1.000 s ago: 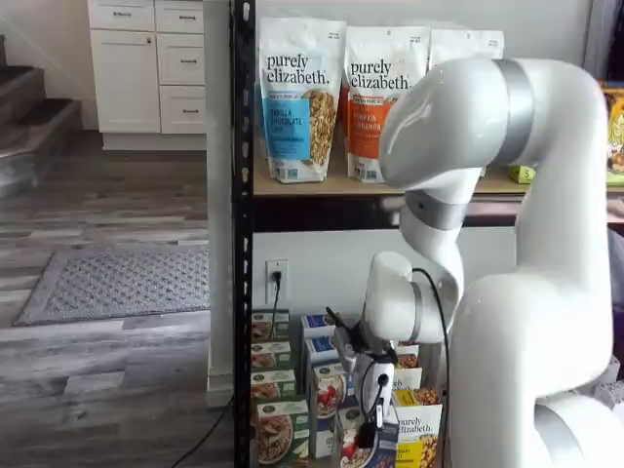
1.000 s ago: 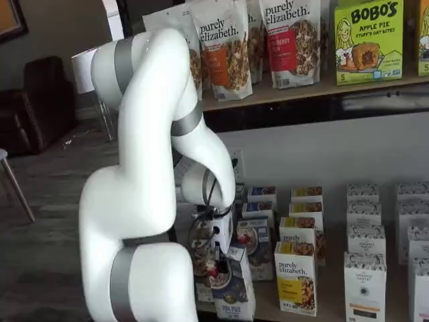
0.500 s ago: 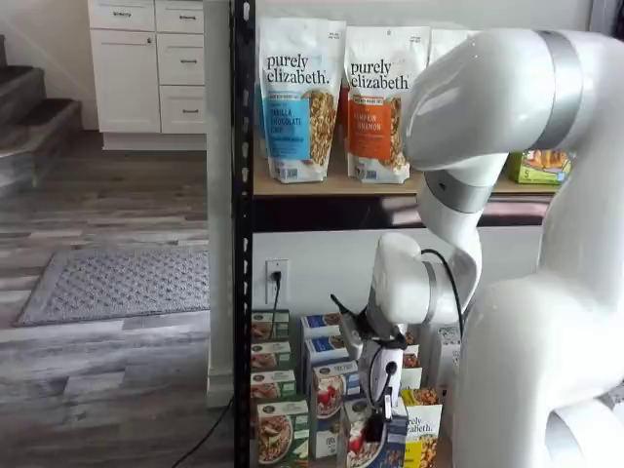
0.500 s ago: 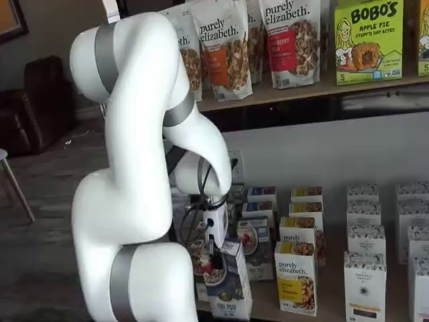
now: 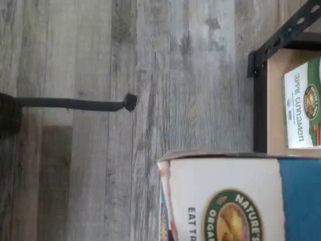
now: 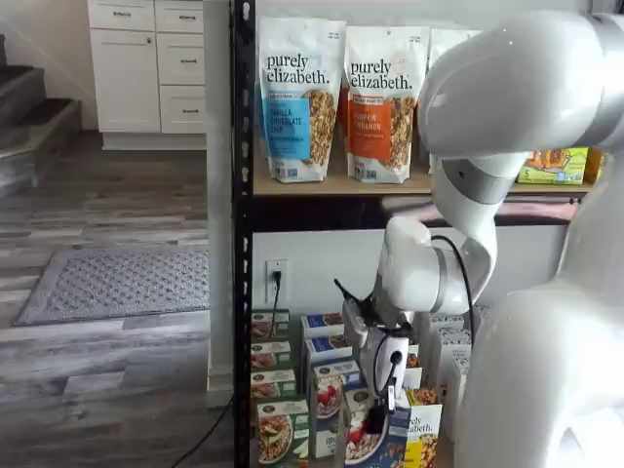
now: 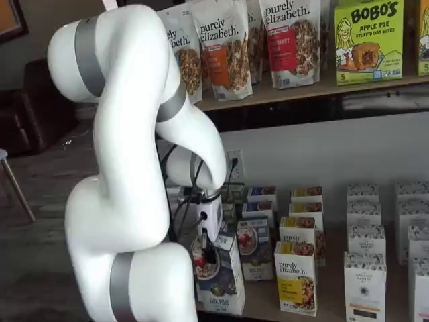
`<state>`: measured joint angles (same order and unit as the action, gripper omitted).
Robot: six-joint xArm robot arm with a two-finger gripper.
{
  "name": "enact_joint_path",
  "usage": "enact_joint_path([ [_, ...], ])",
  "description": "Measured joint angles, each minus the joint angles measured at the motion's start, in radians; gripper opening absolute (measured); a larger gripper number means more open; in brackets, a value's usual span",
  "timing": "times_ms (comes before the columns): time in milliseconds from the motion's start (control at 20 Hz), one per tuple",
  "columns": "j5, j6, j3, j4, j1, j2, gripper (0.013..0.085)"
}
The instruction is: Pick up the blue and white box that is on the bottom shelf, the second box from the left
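the blue and white box (image 7: 221, 275) has risen, clamped in the tool (image 7: 209, 253).

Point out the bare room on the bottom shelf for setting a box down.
Bare board shows on the bottom shelf between the yellow-fronted box and the white box. Further left it is crowded: the blue and white box, held in the jaws, hangs before packed rows of small boxes.
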<state>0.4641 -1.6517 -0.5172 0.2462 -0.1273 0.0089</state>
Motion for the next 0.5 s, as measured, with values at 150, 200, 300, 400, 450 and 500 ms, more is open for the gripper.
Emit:
enact_joint_path([
  [150,0.022,-0.005,0.021,0.016,-0.005,-0.052,0.045],
  [200,0.028,-0.002,0.028,0.017,-0.007,-0.068,0.045],
  [300,0.033,0.006,0.039,0.014,-0.01,-0.091,0.045],
  [400,0.039,0.015,0.048,0.008,-0.013,-0.113,0.045],
  [450,0.04,0.02,0.052,0.005,-0.015,-0.121,0.045],
  [500,0.04,0.026,0.056,0.001,-0.016,-0.128,0.045],
])
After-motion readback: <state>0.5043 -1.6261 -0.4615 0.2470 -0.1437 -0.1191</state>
